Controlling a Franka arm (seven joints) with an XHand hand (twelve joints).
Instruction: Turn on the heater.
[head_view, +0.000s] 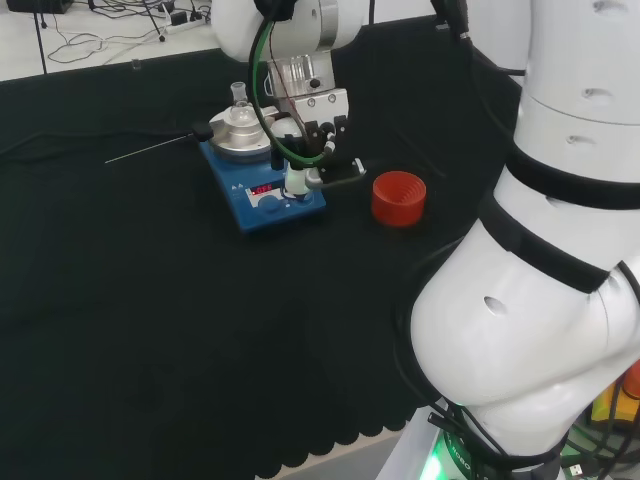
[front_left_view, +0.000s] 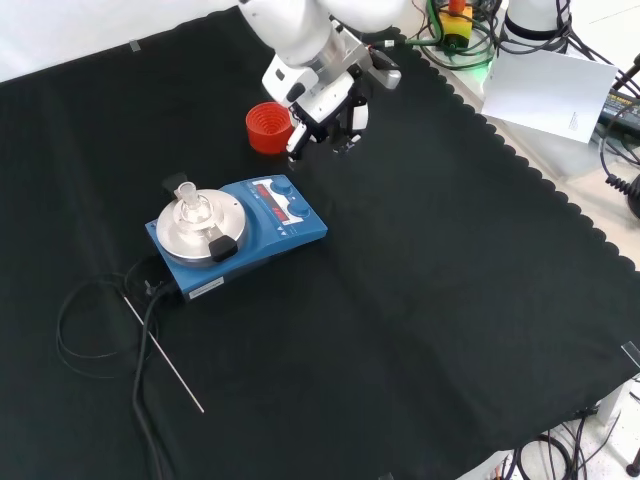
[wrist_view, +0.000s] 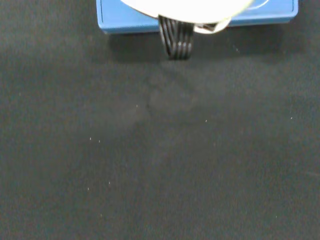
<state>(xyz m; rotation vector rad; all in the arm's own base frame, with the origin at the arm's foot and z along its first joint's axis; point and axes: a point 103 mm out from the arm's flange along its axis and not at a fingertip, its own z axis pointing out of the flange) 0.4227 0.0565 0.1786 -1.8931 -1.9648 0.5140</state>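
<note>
The heater (head_view: 250, 205) is a blue box with a round silver plate and a small clear flask (head_view: 239, 97) on it. Red digits glow on its front panel (front_left_view: 285, 207). The hand (head_view: 312, 128) hangs at the panel end of the heater, its two fingers (head_view: 295, 183) pointing down near the panel. In the front view the hand (front_left_view: 333, 100) hovers between the heater (front_left_view: 305, 230) and the red ring, and I cannot tell whether it touches. The wrist view has the heater's blue edge (wrist_view: 125, 20) and a black ribbed finger (wrist_view: 175, 42) before it.
A red ribbed ring (head_view: 398, 198) (front_left_view: 266, 127) stands on the cloth close beside the hand. A thin metal rod (front_left_view: 165, 355) and a looped black cable (front_left_view: 90, 320) lie by the heater's plate end. The arm's white links (head_view: 540, 280) stand at the right of the head view.
</note>
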